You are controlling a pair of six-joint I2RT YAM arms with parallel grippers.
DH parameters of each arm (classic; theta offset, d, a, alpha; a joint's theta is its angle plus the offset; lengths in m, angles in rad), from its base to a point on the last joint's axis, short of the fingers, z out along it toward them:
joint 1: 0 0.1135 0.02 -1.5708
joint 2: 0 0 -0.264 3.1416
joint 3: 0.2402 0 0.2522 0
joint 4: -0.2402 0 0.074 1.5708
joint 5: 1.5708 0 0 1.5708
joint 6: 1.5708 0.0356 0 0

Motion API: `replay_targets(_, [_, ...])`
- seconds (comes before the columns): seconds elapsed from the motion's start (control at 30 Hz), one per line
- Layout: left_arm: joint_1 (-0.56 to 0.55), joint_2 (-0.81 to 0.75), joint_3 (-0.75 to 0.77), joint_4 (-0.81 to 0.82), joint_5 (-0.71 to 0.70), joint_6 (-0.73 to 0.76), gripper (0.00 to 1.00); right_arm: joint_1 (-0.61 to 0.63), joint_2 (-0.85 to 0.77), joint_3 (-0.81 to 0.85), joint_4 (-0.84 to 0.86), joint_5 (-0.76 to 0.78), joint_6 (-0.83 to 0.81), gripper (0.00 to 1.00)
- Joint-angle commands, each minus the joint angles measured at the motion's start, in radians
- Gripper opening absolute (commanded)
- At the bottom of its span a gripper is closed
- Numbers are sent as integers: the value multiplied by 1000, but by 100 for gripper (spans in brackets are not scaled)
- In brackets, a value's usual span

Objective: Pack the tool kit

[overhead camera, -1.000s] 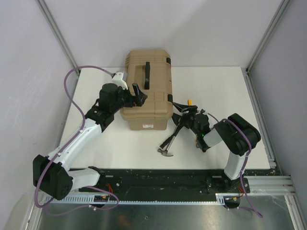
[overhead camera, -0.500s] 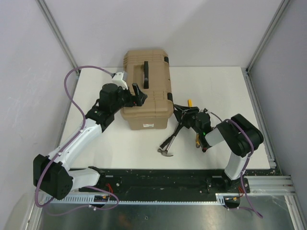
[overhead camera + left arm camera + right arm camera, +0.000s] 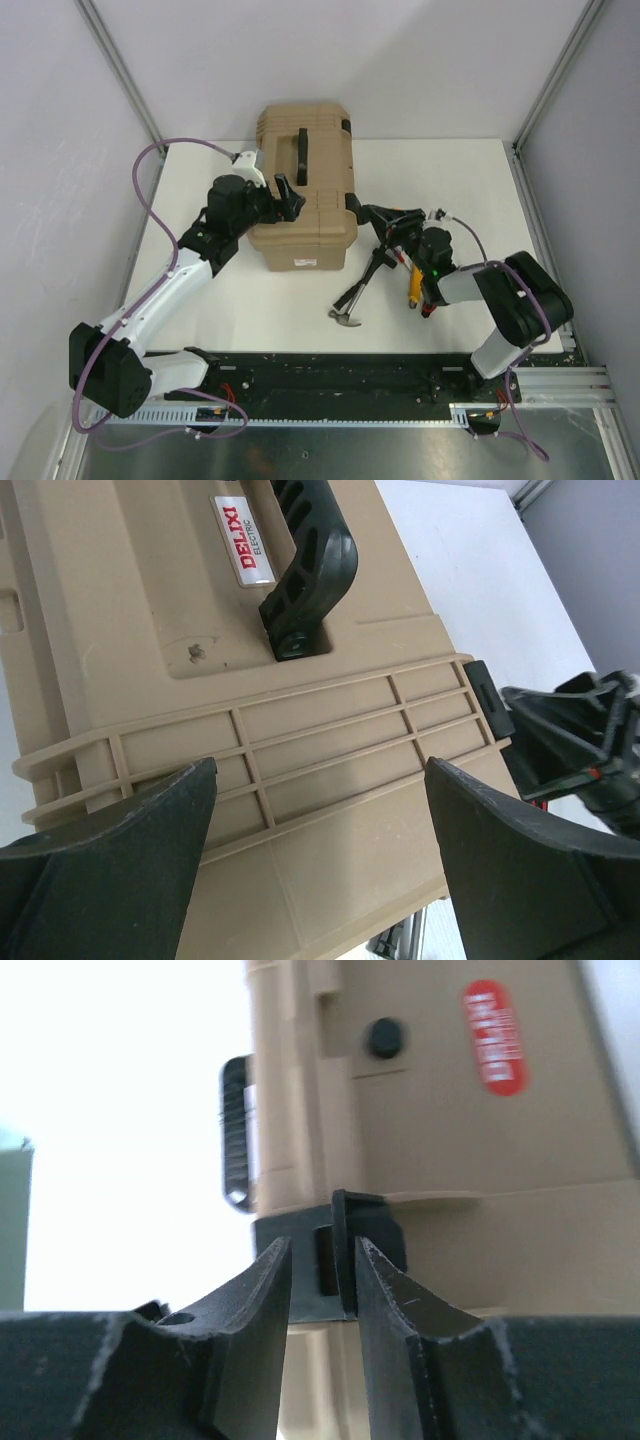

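Observation:
The tan toolbox (image 3: 305,200) stands upright, its black handle (image 3: 303,155) on top. My left gripper (image 3: 288,197) is open at the box's left side; the left wrist view has its fingers (image 3: 110,850) spread wide over the ribbed lid edge (image 3: 330,750). My right gripper (image 3: 366,214) is at the box's right side. Its jaws are narrowed, a gap still showing, with the black latch (image 3: 342,1245) standing between them, close against the right finger (image 3: 400,1310). A hammer (image 3: 352,298), a yellow knife (image 3: 411,285) and a red-black handled tool (image 3: 427,305) lie on the table.
The tools lie in front of and to the right of the box, under the right arm. A second black latch (image 3: 348,126) sits at the box's far right corner. Grey walls and metal posts close off the white table (image 3: 470,190) on three sides.
My right gripper has moved up at the box's right latch and its jaws have narrowed around it. The box has shifted slightly left. The left arm has barely moved.

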Motion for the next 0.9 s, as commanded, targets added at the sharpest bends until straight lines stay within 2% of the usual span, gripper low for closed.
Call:
replay_targets(0.0, [-16, 29, -51, -200, -3, -8, 90, 19, -113, 69, 161, -100, -64, 37])
replay_targets(0.13, [-16, 16, -35, -209, -26, 1, 91, 8, -193, 82, -37, -115, -130, 45])
replay_targets(0.3, [-14, -8, 27, -234, -53, 27, 93, 7, -373, 123, -473, -24, -350, 76])
replay_targets(0.4, [-14, -22, 69, -244, -53, 44, 94, 11, -464, 208, -738, 60, -530, 86])
replay_targets(0.57, [-7, -51, 124, -254, -54, 68, 97, 18, -491, 345, -959, 120, -744, 91])
replay_targets(0.87, [26, -89, 123, -258, -95, 69, 99, 39, -386, 432, -1010, 55, -864, 93])
